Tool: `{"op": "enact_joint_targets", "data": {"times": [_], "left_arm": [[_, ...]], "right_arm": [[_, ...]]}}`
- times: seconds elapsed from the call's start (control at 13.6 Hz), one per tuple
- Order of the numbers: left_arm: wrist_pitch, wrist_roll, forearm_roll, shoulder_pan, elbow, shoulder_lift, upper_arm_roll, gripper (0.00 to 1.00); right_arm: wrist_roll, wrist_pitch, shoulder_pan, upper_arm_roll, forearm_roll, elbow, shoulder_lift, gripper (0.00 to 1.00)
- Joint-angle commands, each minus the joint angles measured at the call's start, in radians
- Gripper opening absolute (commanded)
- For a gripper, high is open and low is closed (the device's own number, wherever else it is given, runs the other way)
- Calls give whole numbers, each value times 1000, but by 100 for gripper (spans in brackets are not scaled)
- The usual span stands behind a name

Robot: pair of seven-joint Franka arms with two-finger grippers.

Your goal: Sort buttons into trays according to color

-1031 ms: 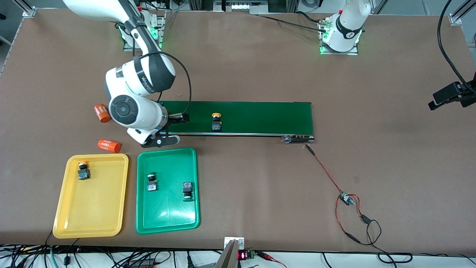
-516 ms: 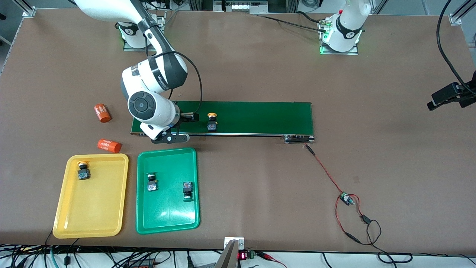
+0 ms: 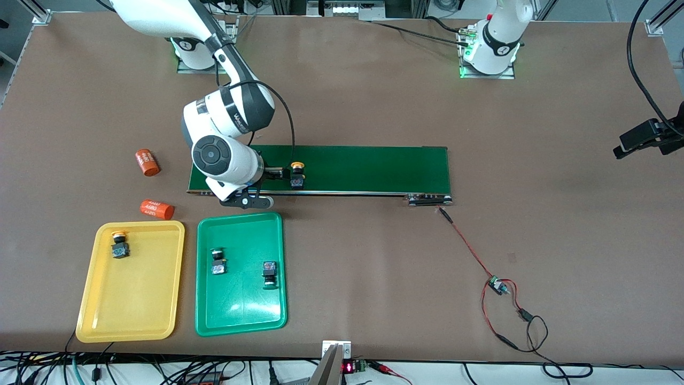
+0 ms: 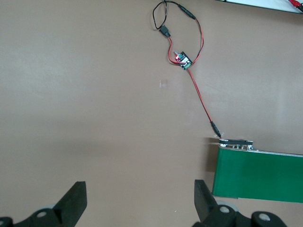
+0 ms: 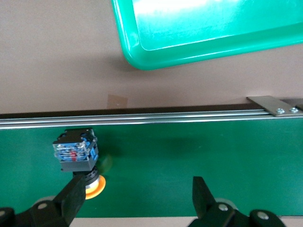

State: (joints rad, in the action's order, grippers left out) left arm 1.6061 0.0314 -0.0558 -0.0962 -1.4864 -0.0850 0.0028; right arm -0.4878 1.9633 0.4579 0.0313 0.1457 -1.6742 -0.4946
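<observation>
The right gripper [image 3: 270, 172] hangs low over the conveyor belt [image 3: 368, 168], at the belt's end toward the right arm's side of the table, with its fingers spread apart and nothing between them. In the right wrist view one finger [image 5: 75, 196] stands just beside a yellow button [image 5: 78, 158] that lies on the belt; whether they touch cannot be told. In the front view this yellow button [image 3: 296, 175] sits at about 3 o'clock from the gripper, close by it. The yellow tray [image 3: 101, 315] lies at about 7 o'clock from the belt's end, nearer to the front camera, and holds another yellow button [image 3: 119, 244] near its rim farthest from the camera. The green tray [image 3: 240, 315] lies just beside the yellow tray, toward the left arm's end of the table, with two green buttons on it: one [image 3: 217, 262] nearer the yellow tray and one [image 3: 270, 274] by the tray's other long rim. Two orange cylinders [image 3: 157, 209] rest on the bare table at about 12 o'clock from the yellow tray. The left arm waits; its gripper [image 4: 139, 201] hangs over bare table near the belt's other end, fingers wide apart and empty, with a red and black wire [image 4: 201, 99] running from the belt to a small circuit board [image 4: 182, 60].
</observation>
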Motion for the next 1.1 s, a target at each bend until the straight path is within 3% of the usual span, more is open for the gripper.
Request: {"op": "enact_joint_targets", "data": {"times": [0.0, 1.03], "left_arm": [[-18, -8, -21, -4, 25, -7, -3, 100], [-24, 28, -21, -4, 25, -7, -1, 100]], "right_arm": [[-20, 19, 4, -2, 35, -9, -1, 100], [-5, 103, 8, -2, 54, -9, -71, 100]]}}
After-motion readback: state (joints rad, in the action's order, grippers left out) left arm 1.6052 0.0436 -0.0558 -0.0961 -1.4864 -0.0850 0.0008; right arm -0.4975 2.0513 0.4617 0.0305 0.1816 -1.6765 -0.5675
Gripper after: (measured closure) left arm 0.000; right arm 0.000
